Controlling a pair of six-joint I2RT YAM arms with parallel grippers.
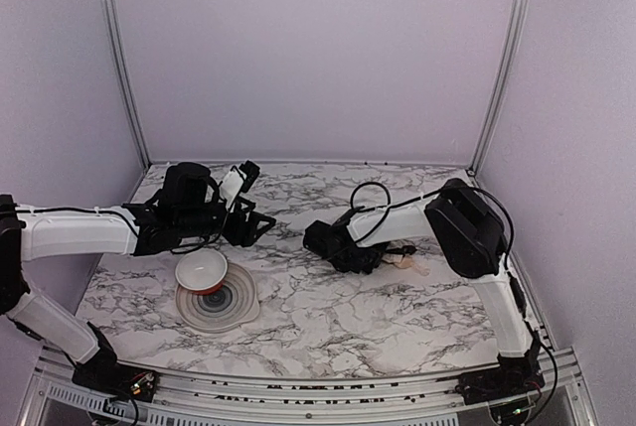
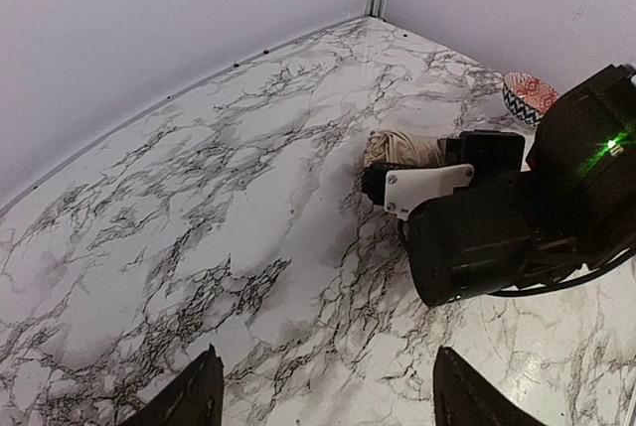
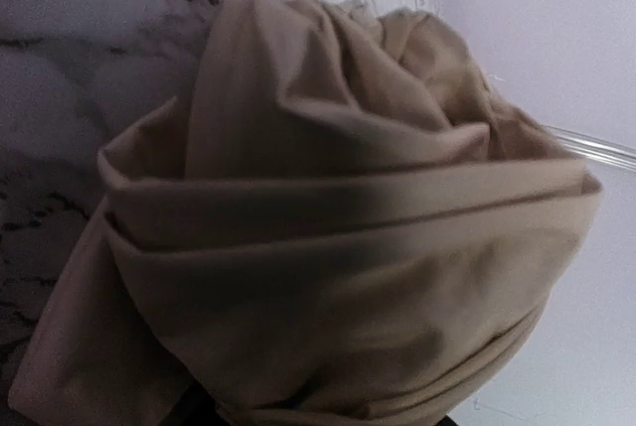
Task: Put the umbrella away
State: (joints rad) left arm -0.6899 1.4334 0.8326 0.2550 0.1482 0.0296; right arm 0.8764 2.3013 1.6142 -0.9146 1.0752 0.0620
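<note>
Right tool [image 1: 381, 259] looks closed around the rolled-up cream cloth folding umbrella [image 3: 328, 227], which sits low over the white marble worktop with grey veins [image 1: 328, 332], a bit right of the middle. Cloth fills its own camera view, so its fingers are hidden. To do this well, it should squeeze firmly and evenly so the soft folds do not slip or puff open, and lift slowly. Left tool [image 2: 323, 391] is wide with nothing in it, near the white bowl with a red base [image 1: 201, 270] on a round grey plate [image 1: 227, 309]. It should keep out of the way.

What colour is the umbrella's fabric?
Beige; the umbrella fabric shows best in the right wrist view.
</note>
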